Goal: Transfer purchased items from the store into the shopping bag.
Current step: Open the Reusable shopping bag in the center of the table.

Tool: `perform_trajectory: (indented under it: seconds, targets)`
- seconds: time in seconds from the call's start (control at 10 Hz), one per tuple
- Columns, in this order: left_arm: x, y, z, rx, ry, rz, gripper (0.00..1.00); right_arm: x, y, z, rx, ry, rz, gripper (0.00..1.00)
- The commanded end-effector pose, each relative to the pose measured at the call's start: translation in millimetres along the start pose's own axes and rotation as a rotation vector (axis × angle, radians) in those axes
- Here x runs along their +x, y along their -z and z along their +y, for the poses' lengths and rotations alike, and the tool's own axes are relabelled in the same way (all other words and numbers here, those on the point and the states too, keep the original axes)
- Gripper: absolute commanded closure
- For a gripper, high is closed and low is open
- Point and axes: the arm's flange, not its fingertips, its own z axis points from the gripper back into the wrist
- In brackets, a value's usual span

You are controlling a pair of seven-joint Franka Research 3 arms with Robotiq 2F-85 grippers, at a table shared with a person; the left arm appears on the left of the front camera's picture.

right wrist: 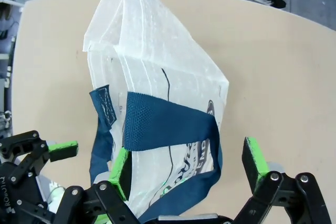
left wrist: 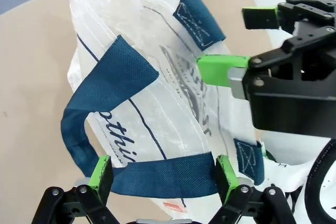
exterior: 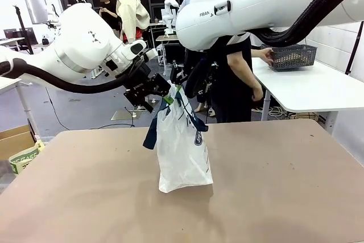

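Tan table [exterior: 284,197], upright shopping bag [exterior: 182,152], grey floor [exterior: 85,106]

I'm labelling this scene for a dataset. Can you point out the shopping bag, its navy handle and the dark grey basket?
shopping bag [exterior: 183,157]: front view, on its white side panel.
navy handle [left wrist: 109,75]: left wrist view, on the strap's folded loop.
dark grey basket [exterior: 293,57]: front view, on its openwork front wall.

"FRA" on right arm [exterior: 244,4]; "thi" on bag [left wrist: 173,108]
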Motion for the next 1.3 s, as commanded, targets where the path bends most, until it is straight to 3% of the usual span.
perform_trajectory:
  seconds: [0.0, 0.5, 1.2]
  targets:
    - [8.9, 2.7, -3.7, 0.007, -0.003, 0.029, 0.00, -0.2, -1.1, -3.2, 0.017, 0.010, 0.023, 0.00]
    - [7.0, -17.2, 5.6, 0.123, -0.035, -0.035, 0.00, -2.2, 4.9, -3.1, -0.018, -0.027, 0.045, 0.00]
    - [9.1, -22.1, -13.0, 0.014, 0.033, -0.043, 0.00, -5.5, 8.9, -4.5, -0.023, -0.021, 0.056, 0.00]
